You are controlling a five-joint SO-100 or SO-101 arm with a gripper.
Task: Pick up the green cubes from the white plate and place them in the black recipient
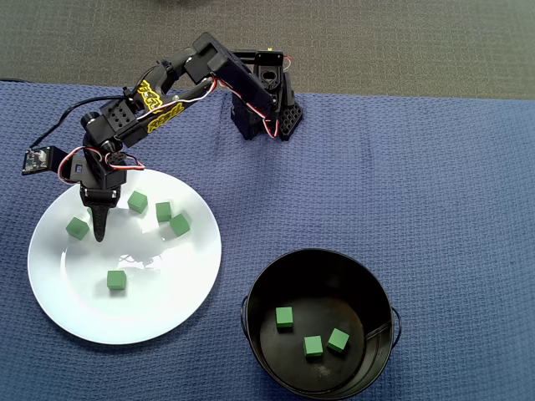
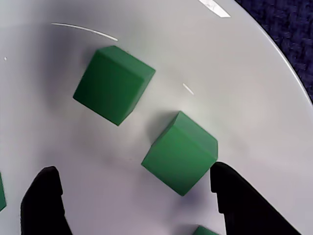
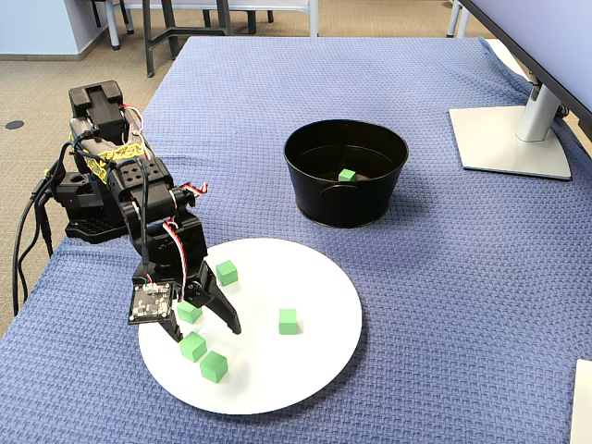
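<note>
Gripper [image 3: 202, 323] spread over plate [image 1: 171, 309], nothing pinched. Six cubes [image 1: 116, 280] around it remain; three in pot [image 1: 368, 372] beyond.

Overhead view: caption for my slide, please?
Open claw over white plate holding six green cubes; three more in black pot.

Blue waffle-weave cloth [image 3: 444, 277] spread over the whole tabletop. Beyond its far edge, grey-beige carpet [image 3: 55, 92] and dark metal furniture legs [image 3: 166, 28] — pale blue wall [image 3: 32, 26] at upper left in the fixed view. At right, silver monitor stand [image 3: 513, 139] resting on the cloth. Even, soft lighting throughout.
</note>
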